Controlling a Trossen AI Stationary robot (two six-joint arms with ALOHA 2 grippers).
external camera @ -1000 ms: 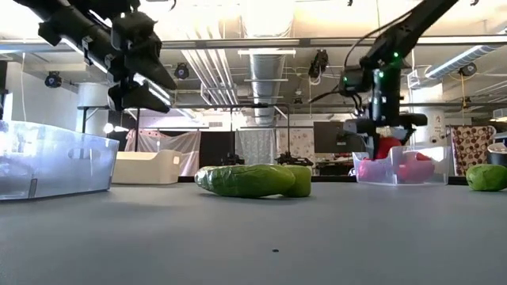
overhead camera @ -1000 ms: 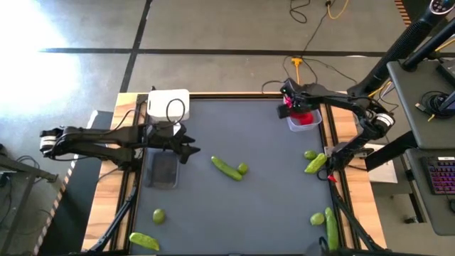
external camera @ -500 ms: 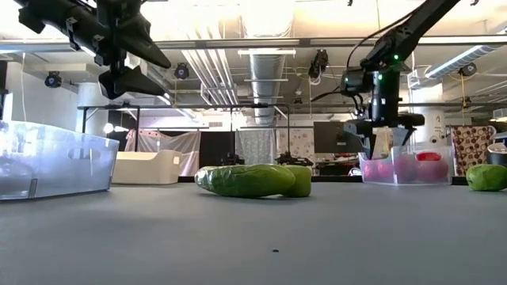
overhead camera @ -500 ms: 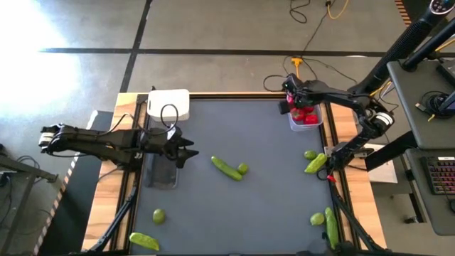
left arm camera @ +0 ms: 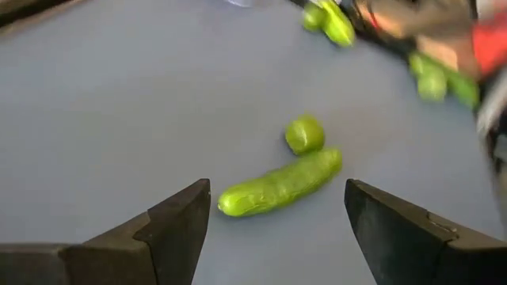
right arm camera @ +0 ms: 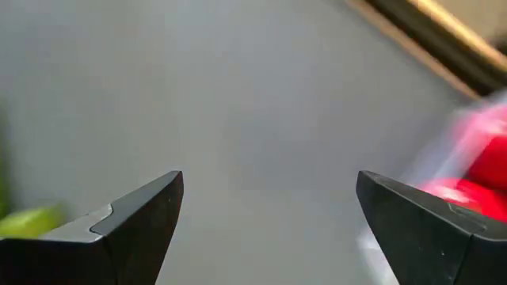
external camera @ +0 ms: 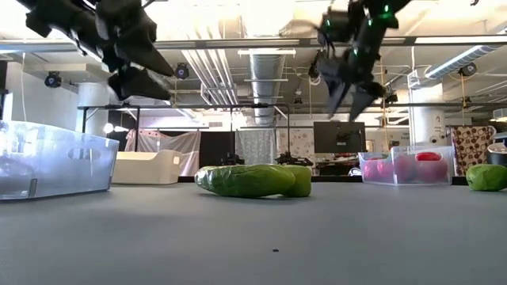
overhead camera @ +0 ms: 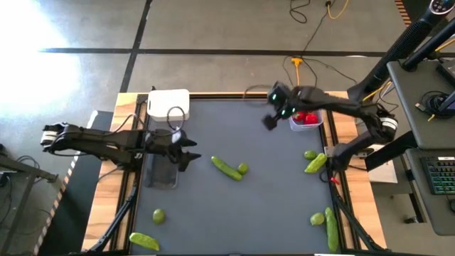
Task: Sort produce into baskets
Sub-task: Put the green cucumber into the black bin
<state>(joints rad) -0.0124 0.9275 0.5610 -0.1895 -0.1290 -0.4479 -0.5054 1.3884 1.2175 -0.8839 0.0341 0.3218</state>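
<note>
I see red pieces (overhead camera: 306,118) in the clear tub (overhead camera: 304,125); pods and balls lie scattered on the surface (overhead camera: 234,206). Right hand (overhead camera: 270,121) open, empty; left hand (overhead camera: 192,153) open above the grey tray (overhead camera: 163,172).

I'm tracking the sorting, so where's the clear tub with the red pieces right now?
In the high view the clear tub sits at the table's far right edge, just right of the open right gripper.

A dark grey table (overhead camera: 234,206) carries a white tub (overhead camera: 168,105) at its far left corner, a grey tray (overhead camera: 163,171) on the left and a clear tub (overhead camera: 304,119) far right. A pod (overhead camera: 226,168) lies mid-table touching a ball (overhead camera: 243,168). More pods and balls lie near the right edge and the near left corner.
</note>
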